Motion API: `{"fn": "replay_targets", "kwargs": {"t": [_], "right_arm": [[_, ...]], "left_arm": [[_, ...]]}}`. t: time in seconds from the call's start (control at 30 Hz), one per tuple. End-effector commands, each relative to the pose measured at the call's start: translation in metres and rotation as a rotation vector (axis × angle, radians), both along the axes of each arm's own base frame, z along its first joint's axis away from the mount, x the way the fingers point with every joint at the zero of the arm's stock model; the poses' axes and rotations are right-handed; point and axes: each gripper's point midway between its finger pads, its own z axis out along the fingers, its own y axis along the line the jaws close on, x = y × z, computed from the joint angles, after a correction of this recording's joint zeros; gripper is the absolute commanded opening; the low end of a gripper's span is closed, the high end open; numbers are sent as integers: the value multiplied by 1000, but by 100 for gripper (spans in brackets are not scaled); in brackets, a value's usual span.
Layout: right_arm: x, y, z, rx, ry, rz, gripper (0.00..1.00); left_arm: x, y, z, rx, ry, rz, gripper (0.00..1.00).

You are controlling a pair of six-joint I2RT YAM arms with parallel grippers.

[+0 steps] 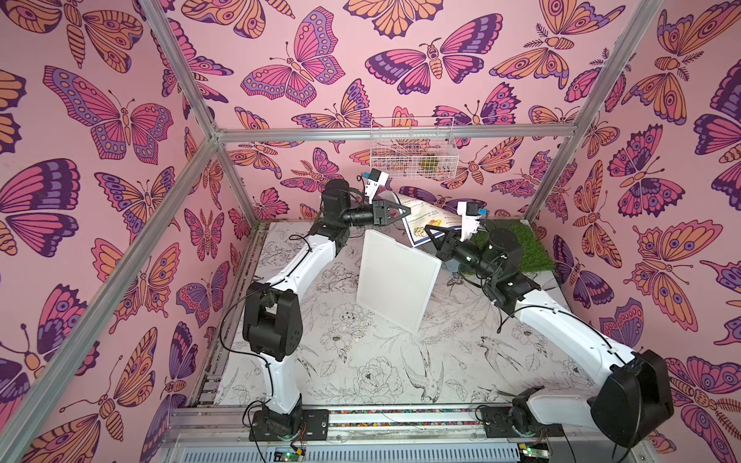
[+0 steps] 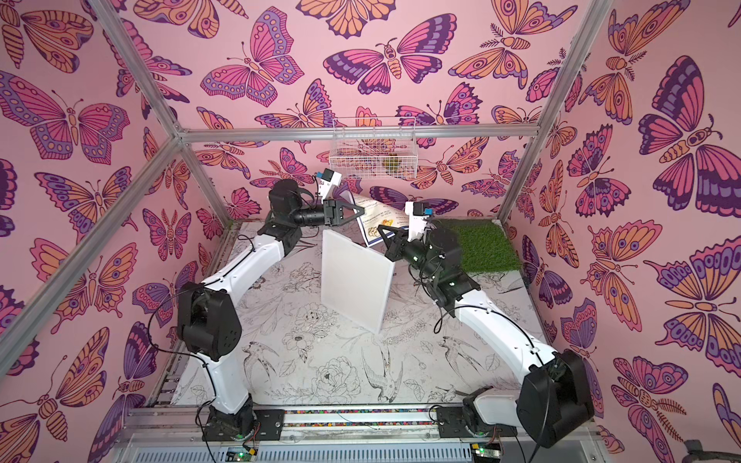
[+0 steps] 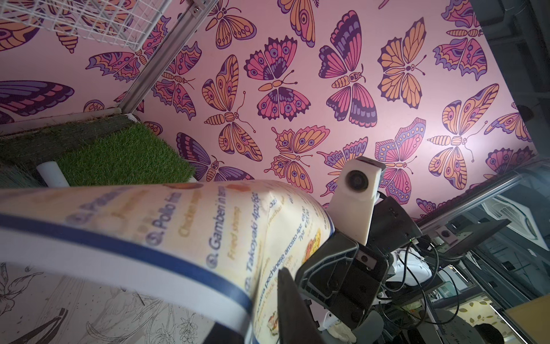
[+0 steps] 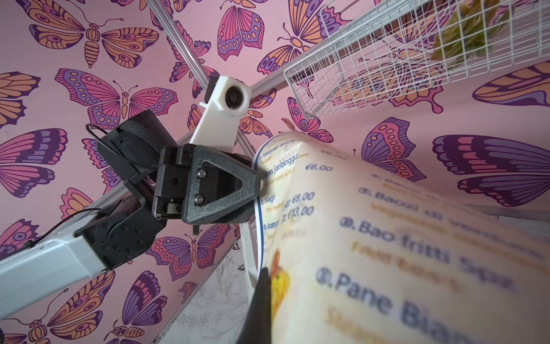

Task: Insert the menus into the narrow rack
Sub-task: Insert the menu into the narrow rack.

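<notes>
Two grips mark the carry step: left end effector [image 1: 405,209] and right end effector [image 1: 427,231] each clamp an edge of the bowed menu [image 1: 419,215] between them, narrow rack [image 1: 395,276] just below; next likely calls for aligning an edge with its opening.

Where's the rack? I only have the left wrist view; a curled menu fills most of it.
Observer: The thin flat white plastic rack rests on the floral-print table, on the robot's side of the glossy cream, blue-bordered menu sheet.
Operator: Anything holding it?
Observer: No. The left end effector and right end effector are each shut on the menu, at opposite ends.
Operator: Menu inserted?
Observer: No, it arches in the air beyond the rack's far edge.
</notes>
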Motion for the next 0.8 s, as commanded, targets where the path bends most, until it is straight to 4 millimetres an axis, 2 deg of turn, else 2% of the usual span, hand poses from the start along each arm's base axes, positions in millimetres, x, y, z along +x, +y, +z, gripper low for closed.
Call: {"fn": "replay_targets", "kwargs": {"t": [0.0,0.77], "right_arm": [[-1,1,20,18,-39,12,0],[-2,-1,-11,2,1,0,0]], "left_arm": [[-10,0,20,-19,-50,-22,20],[-13,0,2,-7,-17,-18,20]]}}
